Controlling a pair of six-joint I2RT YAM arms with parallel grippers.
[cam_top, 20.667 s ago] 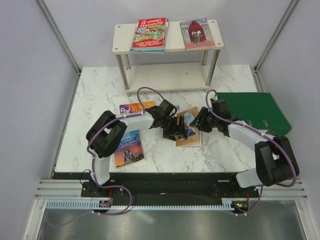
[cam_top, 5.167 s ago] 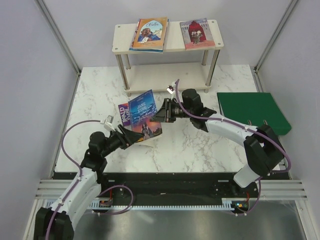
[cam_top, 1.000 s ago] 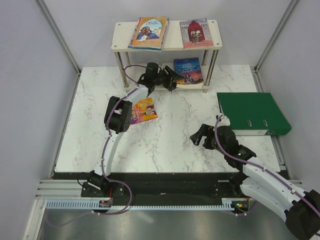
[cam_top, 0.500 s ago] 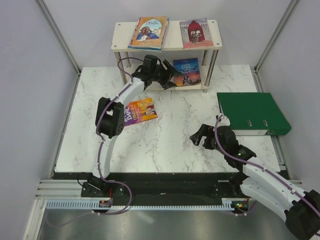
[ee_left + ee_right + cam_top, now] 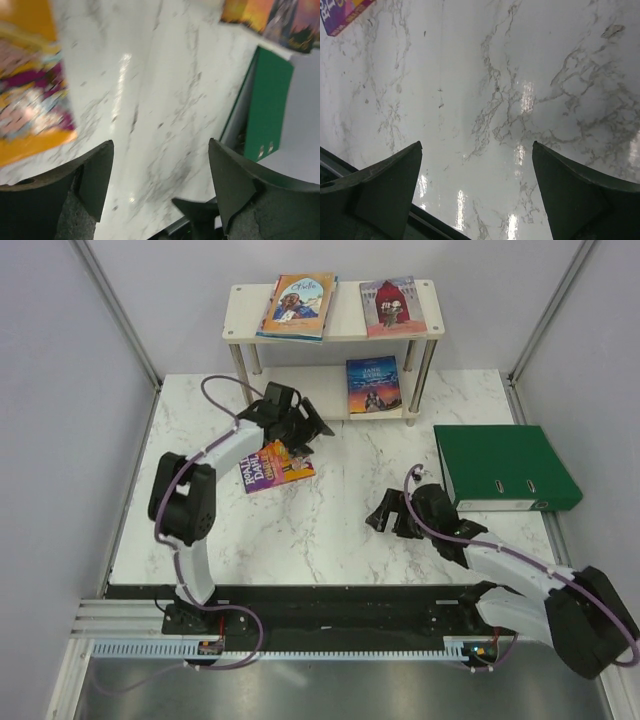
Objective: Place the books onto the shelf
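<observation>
Top view: the shelf holds a tan book and a red book on its upper board and the dark blue book on its lower board. The yellow-purple book lies on the bench beside my left jaws. Left wrist: left jaws released, grasping nothing; right wrist: right jaws spread wide, likewise empty.

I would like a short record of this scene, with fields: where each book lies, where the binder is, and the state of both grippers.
shelf top board: tan portrait book, red-cover book, both flat
lower board: Jane Eyre book, flat
table: Roald Dahl book, green binder
left gripper: open, empty, beside Roald Dahl book
right gripper: open, empty, over bare marble
left to shelve: Roald Dahl book
</observation>
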